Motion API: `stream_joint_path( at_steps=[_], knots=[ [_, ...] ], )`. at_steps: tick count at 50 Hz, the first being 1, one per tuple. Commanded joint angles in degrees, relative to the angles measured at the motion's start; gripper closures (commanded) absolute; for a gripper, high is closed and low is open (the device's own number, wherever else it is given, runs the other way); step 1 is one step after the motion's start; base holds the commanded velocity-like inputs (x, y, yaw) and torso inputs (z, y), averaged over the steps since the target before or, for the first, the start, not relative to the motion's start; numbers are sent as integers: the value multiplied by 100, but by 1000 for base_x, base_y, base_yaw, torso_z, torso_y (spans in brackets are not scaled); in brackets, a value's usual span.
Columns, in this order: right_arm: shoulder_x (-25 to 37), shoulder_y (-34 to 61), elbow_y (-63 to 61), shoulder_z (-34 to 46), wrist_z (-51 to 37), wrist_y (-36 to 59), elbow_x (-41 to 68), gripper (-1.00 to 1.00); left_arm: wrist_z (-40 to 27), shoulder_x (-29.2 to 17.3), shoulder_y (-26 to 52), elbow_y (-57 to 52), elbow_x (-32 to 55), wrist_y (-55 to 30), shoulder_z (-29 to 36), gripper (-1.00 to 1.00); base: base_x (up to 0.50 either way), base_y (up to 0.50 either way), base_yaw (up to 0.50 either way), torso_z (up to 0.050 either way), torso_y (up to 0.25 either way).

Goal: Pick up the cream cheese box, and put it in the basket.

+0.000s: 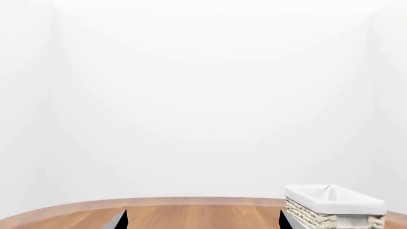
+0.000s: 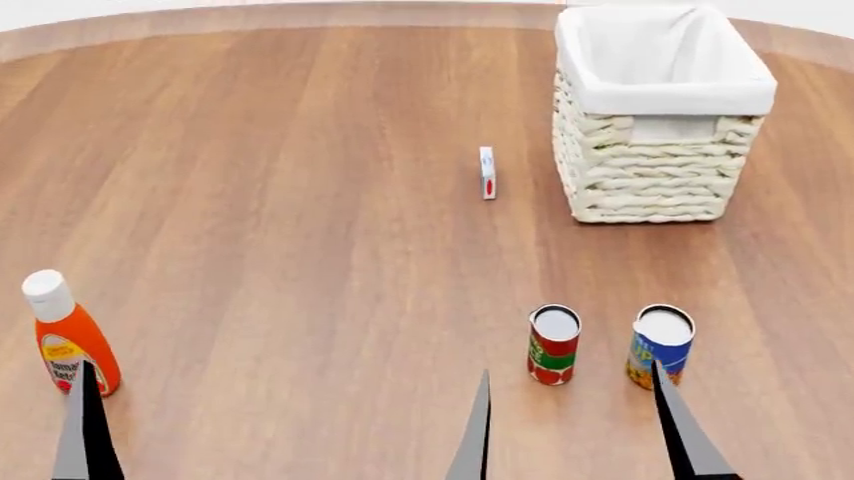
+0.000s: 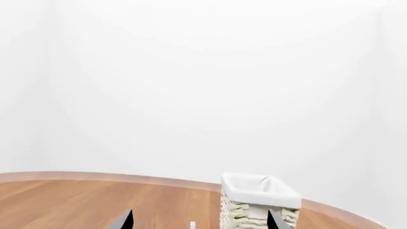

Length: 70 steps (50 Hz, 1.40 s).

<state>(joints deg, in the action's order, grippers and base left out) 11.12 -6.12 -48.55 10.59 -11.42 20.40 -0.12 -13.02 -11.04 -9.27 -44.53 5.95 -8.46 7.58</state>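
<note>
**Inspector:** Containers first.

**Assistant:** The basket [image 2: 663,120] stands upright on the wooden counter [image 2: 267,200] at about one o'clock in the head view. Its white liner is folded over the rim; the visible interior shows only cloth.

**Inspector:** The cream cheese box [image 2: 487,172]?

**Assistant:** On edge on the counter, just beside the basket at its nine o'clock, not touching it. Outside the basket.

**Inspector:** Other items?

**Assistant:** A red-and-green can [image 2: 553,344] and a blue can [image 2: 662,345], both upright, near each other at five o'clock. An orange bottle [image 2: 70,338] with a white cap at eight o'clock.

**Inspector:** Grippers?

**Assistant:** Left gripper [image 1: 202,219]: fingertips spread wide, nothing between them. Right gripper [image 3: 198,220]: likewise spread apart, holding nothing. Both well short of the box.
</note>
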Motion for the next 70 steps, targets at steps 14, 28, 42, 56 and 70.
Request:
stream_joint_path(
  at_steps=[14, 28, 42, 56, 70],
  knots=[
    [87, 7, 40, 54, -96, -11, 65, -100, -115, -107, -14, -47, 43, -2, 59, -100, 359, 0, 0, 0, 0],
    [121, 44, 82, 96, -146, -10, 100, -100, -164, -162, 13, -39, 76, -4, 88, -100, 359, 0, 0, 0, 0],
    [169, 70, 103, 83, -200, -12, 145, -100, -217, -213, 50, -35, 105, -9, 108, -100, 359, 0, 0, 0, 0],
    [213, 50, 113, 90, -251, -57, 189, -100, -277, -252, 34, -55, 115, 16, 142, -100, 360, 0, 0, 0, 1],
    [243, 76, 113, 142, -297, -40, 207, -100, -337, -287, 41, -72, 159, 27, 152, -100, 360, 0, 0, 0, 0]
  ],
)
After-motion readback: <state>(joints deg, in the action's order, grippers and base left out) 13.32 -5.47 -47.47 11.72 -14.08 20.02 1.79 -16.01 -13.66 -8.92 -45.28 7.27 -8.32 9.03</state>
